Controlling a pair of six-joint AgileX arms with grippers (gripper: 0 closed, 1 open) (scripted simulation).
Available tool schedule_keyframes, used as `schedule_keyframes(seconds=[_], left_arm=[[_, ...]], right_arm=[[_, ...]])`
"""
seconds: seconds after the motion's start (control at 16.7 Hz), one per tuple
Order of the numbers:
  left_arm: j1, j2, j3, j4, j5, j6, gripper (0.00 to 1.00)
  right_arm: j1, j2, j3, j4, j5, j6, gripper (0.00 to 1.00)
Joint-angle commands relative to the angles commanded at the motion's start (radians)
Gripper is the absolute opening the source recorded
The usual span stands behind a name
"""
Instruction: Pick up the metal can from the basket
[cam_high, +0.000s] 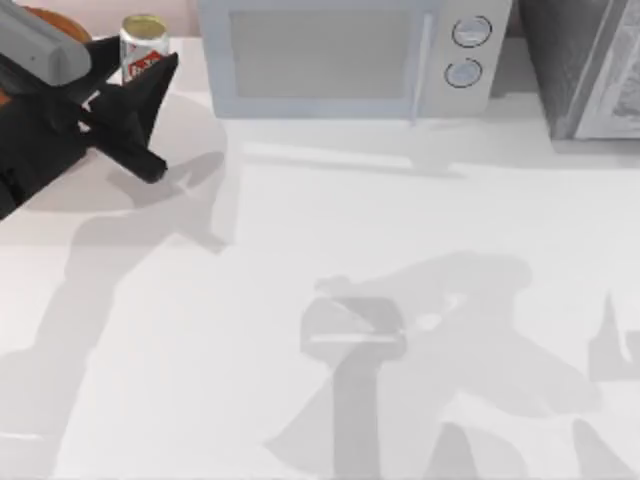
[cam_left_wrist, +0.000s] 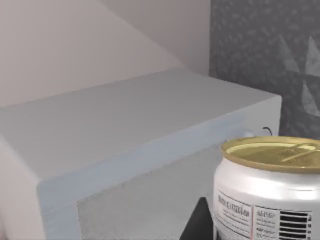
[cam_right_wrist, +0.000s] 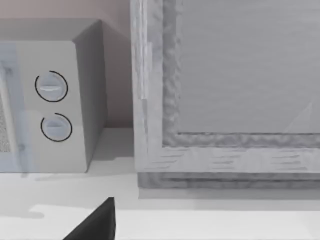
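The left gripper (cam_high: 150, 110) sits at the far left corner of the table, at the can (cam_high: 143, 45). In the top view the two dark fingers reach to opposite sides of the can. In the left wrist view the can (cam_left_wrist: 267, 187) is close and upright, with one dark fingertip (cam_left_wrist: 199, 222) just beside its wall. Whether the fingers clamp the can cannot be told from these views.

The can appears lifted, level with the microwave (cam_high: 350, 55) top. A sliver of the basket (cam_high: 45, 20) shows at the left edge, partly behind the arm.

Risks, as judgement:
- Slip. The wall is smooth and round; a light or off-centre grip could let the can slide or rotate out.
- Tilt. A hold low on the body could let the can tip during motion.
- Collision. The microwave stands just beside the can; a sideways move to the right could strike it.
- Drop. A released can could roll off the table.

The right gripper (cam_right_wrist: 95, 222) is parked well back from the microwave, facing a grey cabinet (cam_right_wrist: 225, 100).
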Motion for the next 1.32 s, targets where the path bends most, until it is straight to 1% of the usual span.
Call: schedule_keyframes(seconds=[0.42, 0.9, 1.32], left_arm=[[-0.050, 0.280, 0.104, 0.162, 0.180, -0.009, 0.00], [-0.057, 0.575, 0.219, 0.314, 0.358, 0.001, 0.00], [-0.081, 0.827, 0.336, 0.435, 0.542, -0.001, 0.00]], right_arm=[[0.000, 0.000, 0.000, 0.000, 0.000, 0.000, 1.00], [0.000, 0.000, 0.000, 0.000, 0.000, 0.000, 1.00], [0.000, 0.000, 0.000, 0.000, 0.000, 0.000, 1.00]])
